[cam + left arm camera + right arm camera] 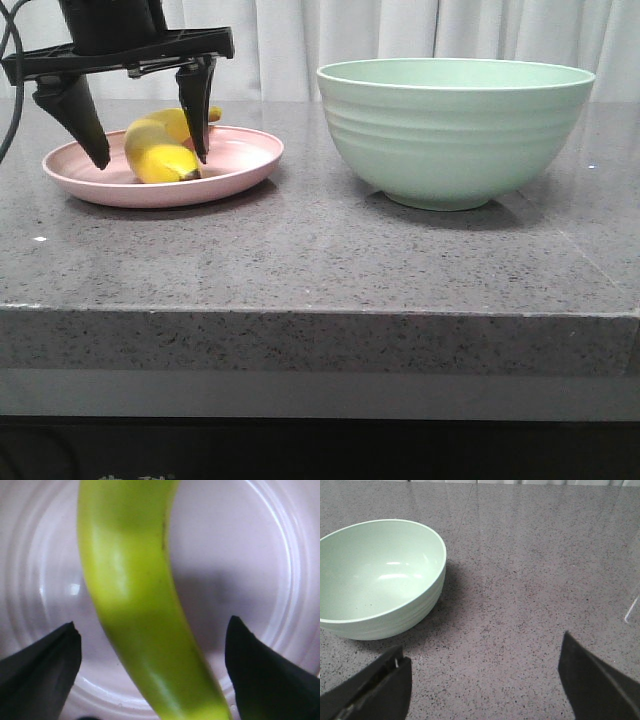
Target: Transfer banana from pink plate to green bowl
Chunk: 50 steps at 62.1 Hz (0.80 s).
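Front view, surface: speckled grey stone-look tabletop (pixel 320 255) with a thick front edge; pale curtain (pixel 400 30) behind it.
Bowl: large, deep, pale mint-green matte bowl (pixel 455 130) with horizontal ridges around the outside, standing upright on the table's right half, well apart from the plate. Right wrist view shows its inside (pixel 375 570) holding nothing.
Plate: shallow round pale-pink matte plate (pixel 240 165) with a low raised rim, on the table's left half. Left wrist view shows concentric rings on its floor (pixel 250 555).
Left gripper: black, two tapered fingers, lowered over the plate (pixel 150 155); jaws spread wide, one finger (pixel 85 125) left of the fruit, the other (pixel 197 115) on its right side. Tips reach down to about plate-rim level. Left wrist view (pixel 152 645) shows clear gaps between both fingertips and the fruit, so nothing is gripped.
Right gripper: seen only in right wrist view (pixel 485 675); jaws apart, holding nothing, above bare tabletop beside the bowl.
Banana: short, plump, curved bright-yellow banana (pixel 158 150) with dark tip toward the camera, lying on the pink plate between the left fingers. Left wrist view: it runs lengthwise between the fingertips (pixel 135 595), closer to neither side by much.
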Available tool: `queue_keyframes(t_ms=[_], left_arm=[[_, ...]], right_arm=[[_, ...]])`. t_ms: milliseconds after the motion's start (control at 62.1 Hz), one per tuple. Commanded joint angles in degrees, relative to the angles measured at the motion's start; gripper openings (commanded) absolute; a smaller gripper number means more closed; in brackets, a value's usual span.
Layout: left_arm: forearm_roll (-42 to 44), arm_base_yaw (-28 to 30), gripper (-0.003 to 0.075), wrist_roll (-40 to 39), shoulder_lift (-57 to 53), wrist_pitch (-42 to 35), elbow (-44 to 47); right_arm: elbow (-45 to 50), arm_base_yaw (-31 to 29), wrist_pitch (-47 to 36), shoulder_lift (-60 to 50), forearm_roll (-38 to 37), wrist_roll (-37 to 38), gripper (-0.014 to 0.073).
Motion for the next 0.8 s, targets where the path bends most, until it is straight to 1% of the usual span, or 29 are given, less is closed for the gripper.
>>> queue_keyframes(t_ms=[0,435,499,724,789], left_arm=[[-0.16,-0.51,0.0566,-0.56,-2.43,-1.53,-1.75],[-0.16,-0.51,0.0558,-0.03,-1.20,-0.90,-1.75],[-0.16,-0.51,0.0522,-0.03,-1.20,-0.90,-1.75],[-0.77,-0.51,0.0305,-0.03,-1.20,-1.28,-2.43],[-0.77,-0.51,0.0263,-0.03,-1.30,-0.91,-3.44]], right_arm=[[-1.55,-0.14,-5.01,0.85,-0.35,-0.66,0.0612],[-1.55,-0.14,-5.01,0.85,-0.35,-0.66,0.0612],[-1.55,-0.14,-5.01,0.85,-0.35,-0.66,0.0612],[-1.55,-0.14,-5.70,0.85,-0.35,-0.66,0.0612],[-1.55,-0.14,-6.09,0.85,-0.35,-0.66,0.0612]])
